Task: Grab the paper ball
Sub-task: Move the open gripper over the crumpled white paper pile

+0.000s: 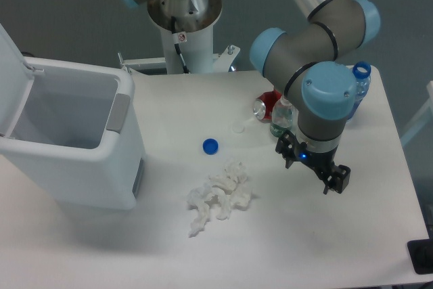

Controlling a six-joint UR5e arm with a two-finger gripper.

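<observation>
The paper ball [220, 198] is a loose wad of crumpled white paper lying on the white table [176, 99], front of centre. My gripper [312, 166] hangs to the right of it, well apart, pointing down over the table. Its two black fingers stand spread apart with nothing between them, so it is open and empty. A small blue bottle cap [210, 145] lies just behind the paper ball.
A white open bin [67, 140] stands at the left. A tipped red can [266, 106] and a clear bottle [282, 118] sit behind the gripper. A bottle with a blue neck ring [361, 84] stands at the right edge. A small clear cap [237, 127] lies mid-table.
</observation>
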